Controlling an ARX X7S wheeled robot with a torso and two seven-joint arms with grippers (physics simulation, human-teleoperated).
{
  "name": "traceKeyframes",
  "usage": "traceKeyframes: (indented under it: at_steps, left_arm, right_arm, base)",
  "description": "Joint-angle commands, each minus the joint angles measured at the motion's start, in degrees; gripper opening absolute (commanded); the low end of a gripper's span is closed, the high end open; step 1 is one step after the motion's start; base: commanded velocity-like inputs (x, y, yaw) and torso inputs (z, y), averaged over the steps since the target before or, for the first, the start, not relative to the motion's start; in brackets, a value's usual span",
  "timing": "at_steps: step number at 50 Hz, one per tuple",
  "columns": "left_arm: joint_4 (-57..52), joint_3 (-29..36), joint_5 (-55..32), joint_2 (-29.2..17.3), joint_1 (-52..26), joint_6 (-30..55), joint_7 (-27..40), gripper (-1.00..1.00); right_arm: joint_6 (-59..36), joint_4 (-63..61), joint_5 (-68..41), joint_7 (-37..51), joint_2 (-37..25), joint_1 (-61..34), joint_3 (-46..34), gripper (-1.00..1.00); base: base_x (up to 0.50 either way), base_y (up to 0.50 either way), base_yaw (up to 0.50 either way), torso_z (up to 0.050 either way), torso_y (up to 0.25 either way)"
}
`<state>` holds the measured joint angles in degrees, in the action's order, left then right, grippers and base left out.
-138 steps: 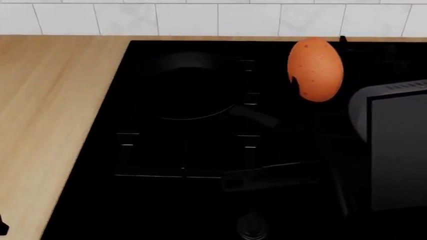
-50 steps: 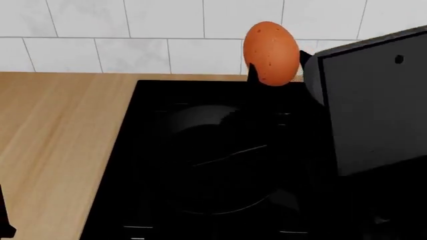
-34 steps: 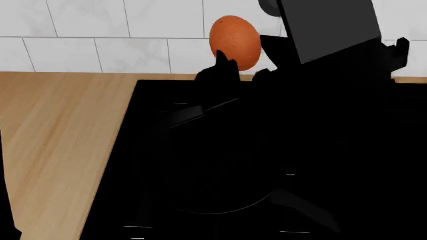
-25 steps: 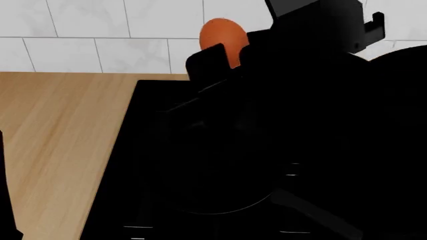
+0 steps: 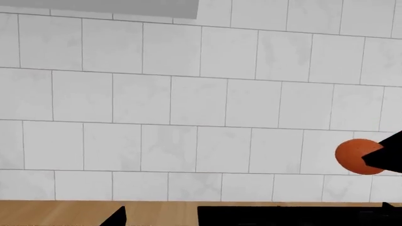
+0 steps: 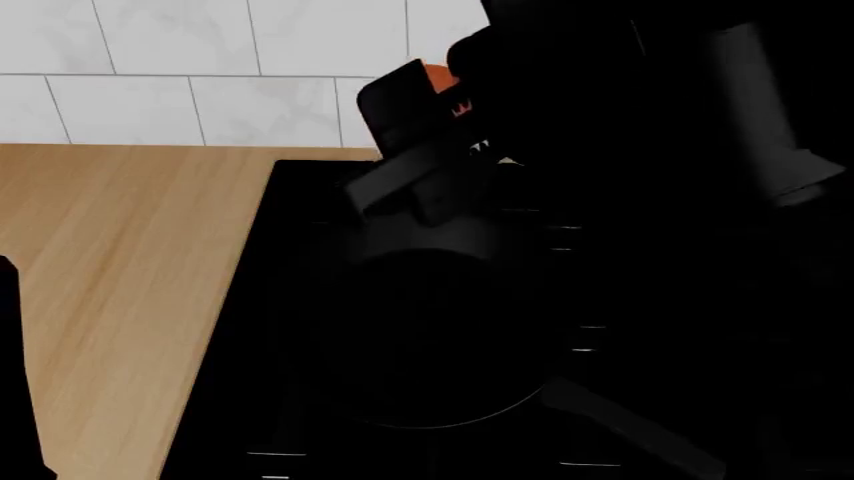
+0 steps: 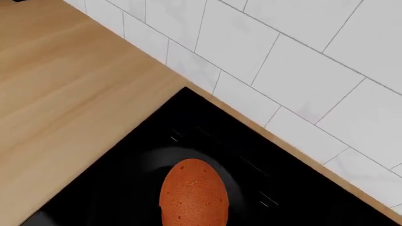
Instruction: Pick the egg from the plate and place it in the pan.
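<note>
- The egg [image 7: 193, 195] is off the plate and in the air, carried by the right gripper [image 6: 430, 108] above the black stovetop [image 7: 113, 188], with the pan [image 7: 232, 181] showing dimly beneath it in the right wrist view.
- In the head view only a sliver of orange shows between the dark fingers, whose jaws are clamped on the egg.
- The left gripper barely shows; I cannot tell how its jaws stand.
- I judge the egg light, rigid, smooth and brittle: it could slip or crack under hard pressure.
- The safest hold is probably across its widest middle, with gentle force.
- A low release into the pan seems wise, since a drop may break it or send it rolling.
- The plate is not in view.
</note>
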<state>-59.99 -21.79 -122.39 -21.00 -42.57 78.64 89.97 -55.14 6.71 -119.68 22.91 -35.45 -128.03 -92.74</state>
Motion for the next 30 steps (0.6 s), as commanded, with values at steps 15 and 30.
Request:
traceKeyframes:
  at_steps: [15, 30]
  left_arm:
    - [0.0, -0.7, -0.2, 1.8, 0.3, 1.0, 0.0, 1.0]
    - [0.0, -0.2, 0.4, 3.3, 0.6, 2.1, 0.0, 1.0]
  right_arm:
    - [-7.3, 8.8, 4.1, -8.6, 7.1, 0.9, -1.6, -1.0]
    - [-7.2, 13.9, 7.9, -12.9, 11.3, 3.7, -2.7, -1.0]
  base:
    - [0.0, 0.0, 0.0, 0.0, 0.0]
    - [0.0, 0.0, 0.0, 0.0, 0.0]
